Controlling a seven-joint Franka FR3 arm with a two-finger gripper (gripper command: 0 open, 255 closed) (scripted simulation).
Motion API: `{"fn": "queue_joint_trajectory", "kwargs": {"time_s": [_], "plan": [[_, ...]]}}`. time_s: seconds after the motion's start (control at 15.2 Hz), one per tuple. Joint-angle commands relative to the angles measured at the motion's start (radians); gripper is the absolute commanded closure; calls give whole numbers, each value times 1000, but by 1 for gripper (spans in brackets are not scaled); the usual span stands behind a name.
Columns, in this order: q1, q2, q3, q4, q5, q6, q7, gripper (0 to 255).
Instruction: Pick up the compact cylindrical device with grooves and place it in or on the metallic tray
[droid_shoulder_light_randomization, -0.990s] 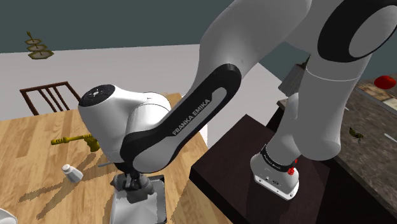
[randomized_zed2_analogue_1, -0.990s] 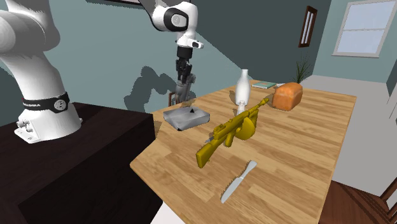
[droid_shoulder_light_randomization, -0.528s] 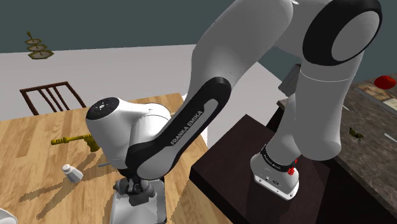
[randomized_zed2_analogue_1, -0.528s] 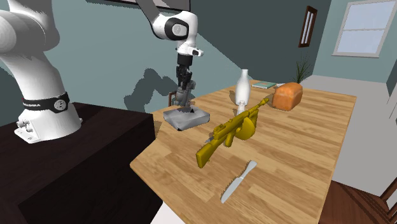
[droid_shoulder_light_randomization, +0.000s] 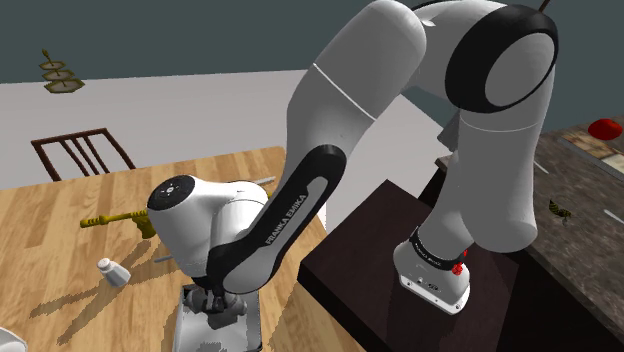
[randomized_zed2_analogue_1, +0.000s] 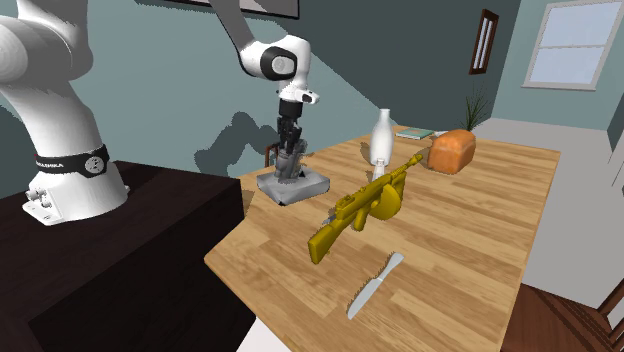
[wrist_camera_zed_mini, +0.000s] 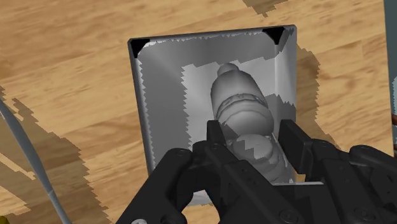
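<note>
Wooden table (randomized_zed2_analogue_1: 470, 230) is bearing the grey tray (wrist_camera_zed_mini: 149, 114); the gripper (wrist_camera_zed_mini: 251, 132) is clasping the grooved cylindrical device (wrist_camera_zed_mini: 238, 95) low inside it, long axis pointing straight ahead of the fingers.

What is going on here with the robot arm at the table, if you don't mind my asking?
The white arm's black gripper holds a grey grooved cylindrical device directly over the metal tray, which sits on the wooden table. The device hangs low inside the tray's walls, and I cannot tell whether it touches the floor. The gripper is shut on it, so it is not yet released.
</note>
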Motion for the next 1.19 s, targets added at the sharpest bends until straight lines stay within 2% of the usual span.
{"fn": "queue_joint_trajectory", "kwargs": {"time_s": [0.0,0.46,0.53,0.86,1.12], "plan": [[2,11,-4,2,-5,11,1,255],[2,12,-4,2,-5,11,1,255],[2,12,-4,2,-5,11,1,0],[2,12,-4,2,-5,11,1,0],[-25,-79,22,22,35,-97,-26,0]]}}
